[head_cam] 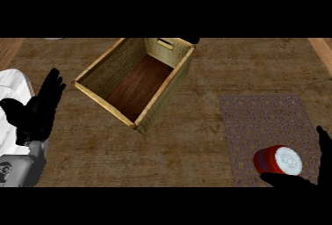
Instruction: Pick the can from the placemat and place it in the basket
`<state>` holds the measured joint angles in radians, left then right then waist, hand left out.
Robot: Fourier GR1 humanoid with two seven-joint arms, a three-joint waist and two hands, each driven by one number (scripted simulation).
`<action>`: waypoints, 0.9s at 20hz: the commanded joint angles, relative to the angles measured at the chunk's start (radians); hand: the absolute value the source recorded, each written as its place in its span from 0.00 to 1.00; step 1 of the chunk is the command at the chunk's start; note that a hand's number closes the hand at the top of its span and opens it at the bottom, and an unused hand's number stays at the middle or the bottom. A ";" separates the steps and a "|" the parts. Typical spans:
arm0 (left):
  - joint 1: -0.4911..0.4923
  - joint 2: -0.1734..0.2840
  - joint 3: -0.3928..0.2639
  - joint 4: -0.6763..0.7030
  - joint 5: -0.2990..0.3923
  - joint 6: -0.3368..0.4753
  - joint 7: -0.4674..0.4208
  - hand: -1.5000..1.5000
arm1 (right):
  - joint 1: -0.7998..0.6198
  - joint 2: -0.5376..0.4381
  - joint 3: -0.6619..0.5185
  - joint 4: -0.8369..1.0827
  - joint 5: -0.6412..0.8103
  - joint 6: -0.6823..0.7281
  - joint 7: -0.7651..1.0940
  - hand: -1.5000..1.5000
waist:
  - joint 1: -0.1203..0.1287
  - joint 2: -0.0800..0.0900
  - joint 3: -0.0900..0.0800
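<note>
Right hand (311,169) open beside can (277,161) at lower right of placemat (262,118).

Thumb below and fingers to the right of the red can, not enclosing it; white lid facing up, tilted slightly. Can positioned over the near right corner of the dark patterned placemat — contact with the mat cannot be determined. Basket (162,94) located up and left of the placemat, well apart from the can, set at an angle on the brown counter (194,149), open top showing a dark wood floor. Left hand (35,112) at the left edge — fingers straight and spread, pointing up, holding nothing, beside a white object (13,88).
</note>
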<state>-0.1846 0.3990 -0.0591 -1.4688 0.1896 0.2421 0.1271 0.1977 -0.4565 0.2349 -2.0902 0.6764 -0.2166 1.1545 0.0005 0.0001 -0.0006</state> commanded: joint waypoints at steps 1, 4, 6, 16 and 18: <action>-0.055 0.012 0.031 0.047 0.001 -0.033 0.008 0.50 | -0.111 0.036 -0.045 0.071 -0.010 0.088 0.144 0.00 | 0.002 0.002 0.000; -0.010 -0.002 0.029 0.011 -0.011 -0.019 0.027 0.50 | 0.011 0.096 0.031 0.058 0.080 0.042 0.100 0.00 | -0.003 0.000 0.000; 0.001 0.034 0.071 -0.031 0.009 -0.050 0.056 0.50 | -0.055 0.092 -0.042 0.064 0.036 0.093 0.105 0.00 | 0.002 -0.001 0.000; 0.027 -0.051 0.061 -0.002 -0.049 -0.067 -0.001 0.50 | -0.075 0.192 -0.054 0.182 0.100 0.100 0.020 0.00 | 0.001 0.000 0.000; 0.052 -0.034 0.074 -0.075 -0.047 -0.067 0.036 0.50 | -0.058 0.185 -0.098 0.204 0.067 0.111 -0.018 0.00 | 0.003 -0.001 0.001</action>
<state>-0.1623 0.3606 -0.0050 -1.5012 0.1383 0.1937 0.1540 0.1640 -0.2938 0.1676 -1.9492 0.7431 -0.1320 1.0844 0.0004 -0.0033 -0.0033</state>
